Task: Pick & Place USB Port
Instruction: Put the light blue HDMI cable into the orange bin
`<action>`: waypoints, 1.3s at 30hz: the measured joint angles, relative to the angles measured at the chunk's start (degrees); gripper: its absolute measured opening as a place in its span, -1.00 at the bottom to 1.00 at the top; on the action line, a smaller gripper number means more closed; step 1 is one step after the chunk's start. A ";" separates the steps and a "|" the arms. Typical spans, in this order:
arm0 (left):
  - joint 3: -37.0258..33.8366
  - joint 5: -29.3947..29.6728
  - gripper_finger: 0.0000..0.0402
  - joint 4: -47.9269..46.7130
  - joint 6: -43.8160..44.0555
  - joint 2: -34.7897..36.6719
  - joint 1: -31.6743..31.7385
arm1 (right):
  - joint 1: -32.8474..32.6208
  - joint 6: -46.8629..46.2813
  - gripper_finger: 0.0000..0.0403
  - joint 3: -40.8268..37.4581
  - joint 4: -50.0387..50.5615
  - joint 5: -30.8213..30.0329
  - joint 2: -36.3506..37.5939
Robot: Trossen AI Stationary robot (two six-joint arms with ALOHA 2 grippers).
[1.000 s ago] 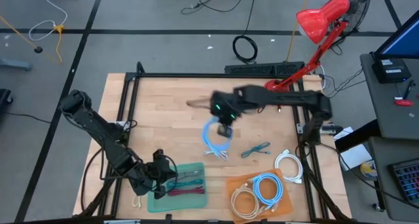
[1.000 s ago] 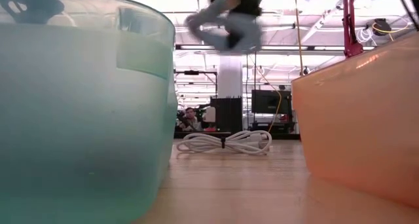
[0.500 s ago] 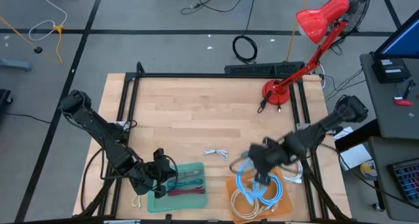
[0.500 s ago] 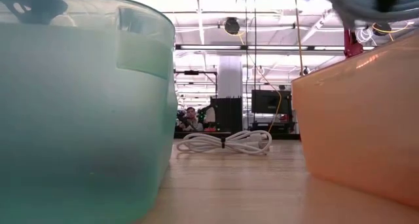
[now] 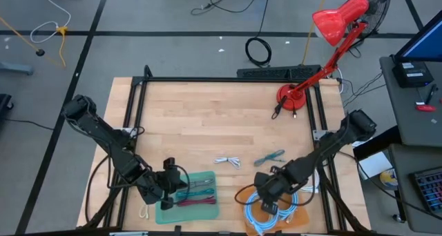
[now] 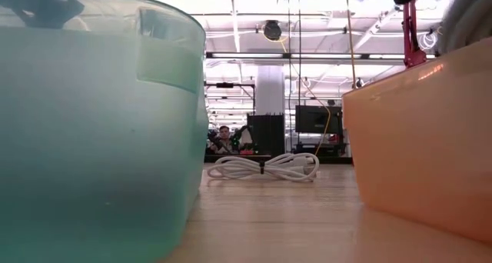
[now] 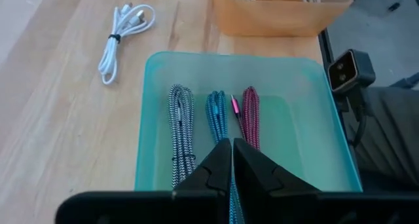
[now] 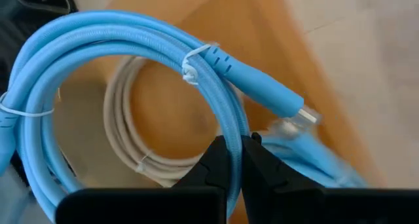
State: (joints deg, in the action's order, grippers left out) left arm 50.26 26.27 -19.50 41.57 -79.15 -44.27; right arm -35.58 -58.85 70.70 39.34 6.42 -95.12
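Observation:
A light-blue coiled USB cable point(image 8: 131, 34), bound with white ties, hangs over the orange tray point(image 5: 301, 222) at the near right, with my right gripper point(image 8: 234, 145) shut on it. Its plug point(image 8: 301, 111) sticks out from the coil. A cream coil point(image 8: 124, 139) and another light-blue cable lie in the orange tray below it. My left gripper point(image 7: 231, 152) is shut above the teal tray point(image 7: 294, 119) at the near left. In that tray lie a black-and-white, a blue and a pink braided cable side by side. My right gripper pinches the bundled strands of the light-blue coil point(image 8: 230, 122) between its two fingers, a little way from the plug end. The fingers come steeply from above and lie across the strands. The coil hangs below them over the orange tray; whether its lower end touches the cables there I cannot tell.
A small white cable point(image 5: 226, 161) and a teal cable point(image 5: 271, 156) lie on the wooden table between the trays and the middle. A white coil point(image 5: 309, 179) lies by the right frame rail. A red desk lamp point(image 5: 331, 25) stands at the far right corner.
My right gripper has carried the light-blue coil from the table's middle toward the near right edge and down, ending over the orange tray, and its wrist has rolled on the way. The coil stays hanging from the shut fingers.

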 joint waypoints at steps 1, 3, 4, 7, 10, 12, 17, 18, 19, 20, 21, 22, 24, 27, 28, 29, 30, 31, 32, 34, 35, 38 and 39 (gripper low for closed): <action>0.00 -0.47 -0.91 0.00 -0.38 0.00 0.00 | -0.01 0.28 -0.96 0.00 -0.30 0.99 -0.75; 0.00 -0.91 -0.91 0.00 -0.86 0.00 0.00 | 0.12 0.95 -0.96 0.00 -0.27 1.92 -2.03; 0.00 -0.93 -0.91 0.00 -0.96 0.00 0.00 | 0.25 1.08 -0.96 0.00 -0.30 2.47 -2.66; 0.00 -0.99 -0.91 -0.07 -1.50 0.00 0.00 | 0.97 2.51 -0.96 0.00 -0.95 2.37 -4.05; 0.00 -1.00 -0.91 -0.07 -2.23 0.00 0.00 | 1.88 4.35 -0.96 0.01 -2.57 2.16 -5.42; 0.00 -1.00 -0.91 -0.07 -2.33 0.00 0.00 | 2.45 5.79 -0.96 0.02 -3.27 2.11 -5.96; 0.00 -1.20 -0.91 -0.11 -2.35 -0.02 0.00 | 3.88 8.36 -0.96 0.00 -3.37 1.06 -6.08; 0.00 -1.30 -0.91 -0.11 -2.35 -0.02 0.00 | 4.10 8.71 -0.96 0.02 -3.23 0.63 -6.06; 0.00 -1.33 -0.91 -0.11 -2.34 -0.02 0.00 | 4.16 8.86 -0.96 0.02 -3.02 -0.06 -6.06; 0.00 -1.34 -0.91 -0.12 -2.28 -0.02 0.00 | 4.18 8.88 -0.96 0.02 -2.74 -0.46 -6.06; 0.00 -1.34 -0.91 -0.11 -2.28 -0.02 0.00 | 4.22 8.93 -0.96 0.02 -2.33 -0.50 -6.06; 0.00 -1.37 -0.91 -0.11 -2.26 -0.02 0.00 | 4.25 8.94 -0.96 0.02 -1.75 -0.49 -6.06; 0.00 -1.61 -0.91 -0.11 -2.19 -0.02 0.00 | 4.25 8.92 -0.95 0.03 -0.55 -0.70 -6.06; 0.00 -2.19 -0.91 -0.11 -1.96 -0.02 0.00 | 4.24 8.63 -0.90 0.04 0.46 -1.95 -6.06; 0.00 -2.28 -0.91 -0.11 -1.85 -0.02 0.00 | 4.23 8.59 -0.89 0.04 0.51 -2.08 -6.06; 0.00 -2.31 -0.91 -0.11 -1.85 -0.02 0.00 | 4.23 8.59 -0.89 0.04 0.53 -2.02 -6.06; 0.00 -2.31 -0.91 -0.11 -1.85 -0.02 0.00 | 4.23 8.59 -0.88 0.04 0.53 -1.90 -6.06; 0.00 -2.31 -0.91 -0.11 -1.85 -0.02 0.00 | 4.23 8.59 -0.87 0.04 0.53 -1.88 -6.06; 0.00 -2.33 -0.91 -0.11 -1.84 -0.02 0.00 | 4.23 8.59 -0.87 0.04 0.51 -1.87 -6.06; 0.00 -2.33 -0.91 -0.11 -1.82 -0.02 0.00 | 4.25 8.79 -0.86 0.04 0.26 -1.18 -5.76; 0.00 -2.33 -0.91 -0.11 -1.82 -0.02 0.00 | 4.27 8.88 -0.86 0.04 -0.19 -0.59 -5.54; 0.00 -2.43 -0.91 -0.11 -1.78 -0.02 0.00 | 4.27 8.68 -0.84 0.04 -1.02 -0.37 -4.42; 0.00 -2.48 -0.91 -0.11 -1.77 -0.02 0.00 | 4.27 8.65 -0.83 0.04 -1.06 -0.40 -3.98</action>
State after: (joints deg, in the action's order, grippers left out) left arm 50.26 23.79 -19.62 39.80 -79.18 -44.27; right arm -31.31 -50.21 70.74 38.28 6.02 -99.10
